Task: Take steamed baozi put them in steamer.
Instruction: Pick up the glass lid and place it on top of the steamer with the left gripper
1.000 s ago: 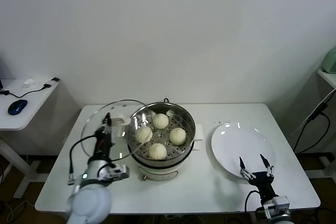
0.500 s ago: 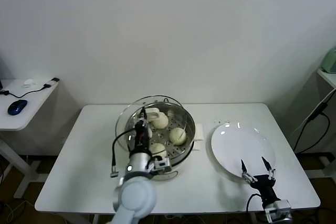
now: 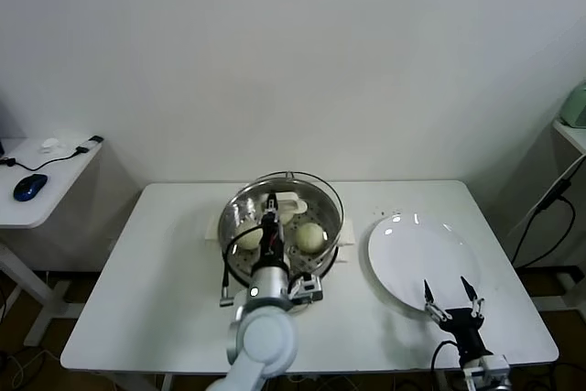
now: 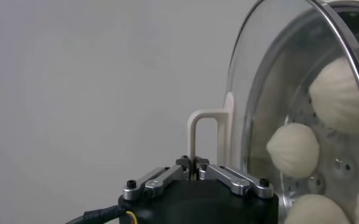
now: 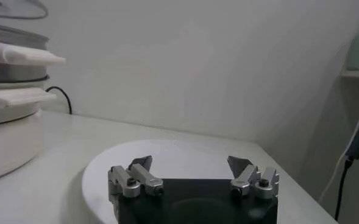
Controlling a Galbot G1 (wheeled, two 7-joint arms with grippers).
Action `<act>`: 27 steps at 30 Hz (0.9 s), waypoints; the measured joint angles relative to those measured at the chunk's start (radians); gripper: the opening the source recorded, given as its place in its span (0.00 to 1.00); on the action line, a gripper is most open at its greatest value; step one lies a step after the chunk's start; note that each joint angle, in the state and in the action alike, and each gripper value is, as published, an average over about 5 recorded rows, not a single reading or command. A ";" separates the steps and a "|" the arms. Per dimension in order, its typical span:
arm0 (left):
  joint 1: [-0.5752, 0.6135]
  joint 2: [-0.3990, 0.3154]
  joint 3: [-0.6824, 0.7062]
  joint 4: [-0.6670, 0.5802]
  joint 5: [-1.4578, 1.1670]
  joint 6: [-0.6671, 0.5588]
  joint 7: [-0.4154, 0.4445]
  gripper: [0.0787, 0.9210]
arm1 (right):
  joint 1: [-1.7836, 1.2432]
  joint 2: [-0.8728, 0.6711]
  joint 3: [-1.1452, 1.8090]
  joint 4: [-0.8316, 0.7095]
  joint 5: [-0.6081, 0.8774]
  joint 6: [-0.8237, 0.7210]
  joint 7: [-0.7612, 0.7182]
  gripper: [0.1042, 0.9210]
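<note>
The steamer (image 3: pixel 329 217) stands mid-table with cream-white baozi (image 3: pixel 311 236) lying in its perforated tray. My left gripper (image 3: pixel 271 202) is shut on the white handle (image 3: pixel 287 200) of the round glass lid (image 3: pixel 316 188) and holds the lid over the steamer. In the left wrist view my gripper (image 4: pixel 193 164) pinches the handle (image 4: pixel 201 122), and four baozi (image 4: pixel 295 149) show through the lid (image 4: pixel 270 79). My right gripper (image 3: pixel 453 293) is open and empty at the front edge of the white plate (image 3: pixel 412 249); it also shows in the right wrist view (image 5: pixel 191 164).
A side table with a blue mouse (image 3: pixel 30 186) stands at the far left. A black cable (image 3: pixel 542 217) hangs at the right. In the right wrist view the steamer's white handles (image 5: pixel 21 56) lie off beside the plate (image 5: pixel 185 149).
My left gripper has carried the glass lid from the steamer's left side rightward to over the steamer. My right gripper has drawn back slightly toward the table's front.
</note>
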 measured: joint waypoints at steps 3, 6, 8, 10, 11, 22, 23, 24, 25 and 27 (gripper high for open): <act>-0.005 -0.002 -0.002 0.018 0.004 0.001 -0.005 0.06 | -0.001 0.003 0.002 -0.002 -0.001 0.006 0.004 0.88; -0.009 -0.003 -0.005 0.034 0.008 0.000 -0.012 0.06 | 0.000 0.007 0.003 -0.003 -0.002 0.013 0.008 0.88; -0.010 -0.003 -0.008 0.043 0.011 -0.002 -0.016 0.06 | 0.000 0.009 0.004 -0.004 -0.003 0.017 0.010 0.88; -0.009 -0.003 -0.011 0.052 0.013 -0.004 -0.019 0.06 | 0.000 0.012 0.004 -0.004 -0.004 0.020 0.011 0.88; -0.009 -0.004 -0.012 0.056 0.015 -0.004 -0.021 0.06 | 0.000 0.012 0.004 -0.004 -0.005 0.021 0.012 0.88; -0.002 -0.012 -0.018 0.089 0.038 -0.009 -0.039 0.06 | -0.003 0.014 0.004 -0.009 -0.008 0.041 0.018 0.88; -0.003 -0.013 -0.019 0.091 0.039 -0.010 -0.040 0.06 | -0.004 0.014 0.004 -0.010 -0.009 0.044 0.018 0.88; -0.003 -0.013 -0.019 0.093 0.039 -0.011 -0.041 0.06 | -0.004 0.014 0.004 -0.011 -0.010 0.046 0.019 0.88; -0.004 -0.013 -0.019 0.094 0.039 -0.012 -0.042 0.06 | -0.004 0.014 0.004 -0.012 -0.011 0.049 0.019 0.88; -0.004 -0.012 -0.020 0.094 0.037 -0.013 -0.042 0.06 | -0.005 0.014 0.005 -0.014 -0.013 0.053 0.019 0.88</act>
